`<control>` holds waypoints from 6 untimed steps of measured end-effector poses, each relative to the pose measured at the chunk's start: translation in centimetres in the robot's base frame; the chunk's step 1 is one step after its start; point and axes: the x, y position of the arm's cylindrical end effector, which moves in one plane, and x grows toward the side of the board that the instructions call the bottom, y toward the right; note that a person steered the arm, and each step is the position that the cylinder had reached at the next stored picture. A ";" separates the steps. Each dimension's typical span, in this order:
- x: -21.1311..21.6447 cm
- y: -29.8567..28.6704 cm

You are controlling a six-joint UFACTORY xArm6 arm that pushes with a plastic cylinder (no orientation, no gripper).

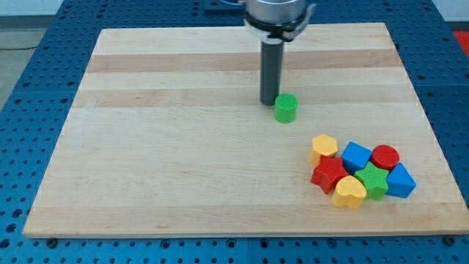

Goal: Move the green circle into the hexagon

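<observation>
Tip (270, 102) touches green circle (286, 108) — yellow hexagon (324, 147) well apart, no jaws

The scene was brightly and evenly lit from above, with no dim corners. The wooden board (220, 183) showed a mild pale sheen across its middle but no hard glare. Shadows were soft and short: a faint one lay at the base of the rod near my tip (270, 102), and another hugged the green circle (286, 108). The cluster of blocks (360, 171) at the view's right cast small dark shadows between one another. Focus was slightly soft throughout, with edges a little fuzzy from low resolution. The board's edges looked straight, without obvious bending.
</observation>
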 end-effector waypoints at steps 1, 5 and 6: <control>1.2 2.2; 5.5 4.1; 6.7 5.4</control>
